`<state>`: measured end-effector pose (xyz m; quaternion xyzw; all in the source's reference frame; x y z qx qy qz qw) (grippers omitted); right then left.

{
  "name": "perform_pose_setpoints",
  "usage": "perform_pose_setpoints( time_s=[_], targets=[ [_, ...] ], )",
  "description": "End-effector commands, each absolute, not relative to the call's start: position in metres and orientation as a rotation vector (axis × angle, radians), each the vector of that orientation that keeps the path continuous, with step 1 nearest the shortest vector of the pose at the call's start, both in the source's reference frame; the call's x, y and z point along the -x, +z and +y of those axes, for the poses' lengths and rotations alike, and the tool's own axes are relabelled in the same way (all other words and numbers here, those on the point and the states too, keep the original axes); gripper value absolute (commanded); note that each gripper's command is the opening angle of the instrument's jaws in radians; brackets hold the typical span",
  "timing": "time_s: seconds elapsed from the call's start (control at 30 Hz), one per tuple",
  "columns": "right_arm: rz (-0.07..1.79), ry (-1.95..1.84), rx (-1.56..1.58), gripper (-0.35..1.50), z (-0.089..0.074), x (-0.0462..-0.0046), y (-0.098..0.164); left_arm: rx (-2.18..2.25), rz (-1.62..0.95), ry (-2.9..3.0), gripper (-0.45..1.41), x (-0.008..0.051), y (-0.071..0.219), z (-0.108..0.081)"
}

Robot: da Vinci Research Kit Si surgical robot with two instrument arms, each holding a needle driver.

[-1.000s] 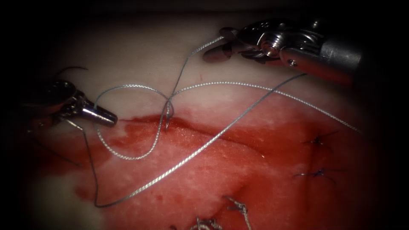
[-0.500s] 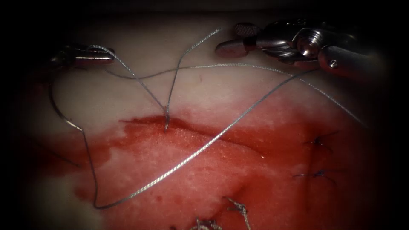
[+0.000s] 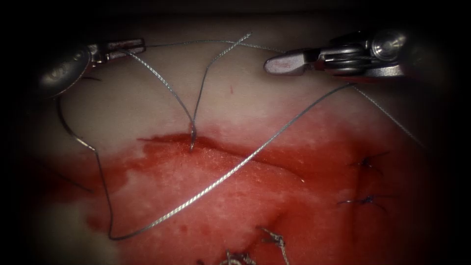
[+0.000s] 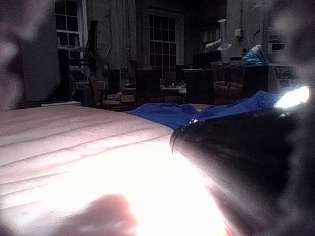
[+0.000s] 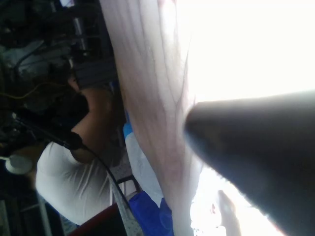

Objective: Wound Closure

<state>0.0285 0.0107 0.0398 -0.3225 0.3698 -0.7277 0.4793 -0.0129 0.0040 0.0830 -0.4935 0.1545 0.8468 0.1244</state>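
1. Left tool (image 3: 128, 47) sits at 10 o'clock in the endoscope view, jaws clamped on the thread (image 3: 216, 179).
2. From those jaws one strand runs down to the stitch point (image 3: 192, 142) on the cut (image 3: 221, 149). A free tail rises from the same point toward 12 o'clock.
3. Right tool (image 3: 282, 65) is at 1 o'clock, above the cut. Jaws look closed and hold nothing; the thread passes just under its wrist, not between the jaws.
4. Needle (image 3: 68, 128) lies at 9 o'clock, left of the cut, out on the tissue (image 3: 147, 98). Neither tool holds it; can't tell if its tip is in the tissue.
5. Long loop of thread trails from the needle toward 7 o'clock, then crosses the red fluid (image 3: 255, 196) up to 2 o'clock.
6. Two finished stitches (image 3: 367, 162) at 4 o'clock; cut ends of thread (image 3: 274, 240) at 6 o'clock.
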Motion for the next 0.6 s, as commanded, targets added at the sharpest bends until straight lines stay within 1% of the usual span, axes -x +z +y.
perform_pose_setpoints(
  time_s=[0.03,0.13,0.17,0.23,0.27,0.3,0.37,0.4,0.5,0.6],
  targets=[
    [0.909,-1.807,0.792,1.11,0.0111,-0.0299,0.0395,1.482,0.518,2.395,-0.45,0.013,0.0813,0.0056],
    [0.913,-1.829,0.794,1.06,0.0105,-0.0307,0.0402,1.561,0.541,2.301,-0.45,0.0136,0.0801,0.0056],
    [0.91,-1.828,0.798,1.0,0.0105,-0.0311,0.0404,1.573,0.544,2.295,-0.45,0.0139,0.0796,0.0055],
    [0.871,-1.858,0.869,0.78,0.0111,-0.0323,0.0413,1.605,0.5,2.268,-0.45,0.0149,0.0793,0.0052],
    [0.864,-1.866,0.893,0.76,0.0112,-0.0325,0.0415,1.612,0.498,2.268,-0.45,0.0151,0.0794,0.0051],
    [0.857,-1.877,0.914,0.69,0.0112,-0.0327,0.0417,1.616,0.489,2.261,-0.45,0.0152,0.0797,0.005],
    [0.83,-1.928,0.97,0.04,0.0112,-0.0331,0.0423,1.62,0.491,2.255,-0.45,0.0153,0.0801,0.0048],
    [0.805,-1.975,1.002,-0.35,0.0112,-0.0333,0.0427,1.622,0.48,2.257,-0.45,0.0154,0.0803,0.0048],
    [0.824,-1.99,1.04,-0.35,0.011,-0.0344,0.0442,1.624,0.447,2.246,-0.45,0.0157,0.0809,0.0047],
    [0.952,-1.983,1.176,-0.35,0.0103,-0.0359,0.0461,1.624,0.433,2.233,-0.45,0.0158,0.0812,0.0048]
  ],
)
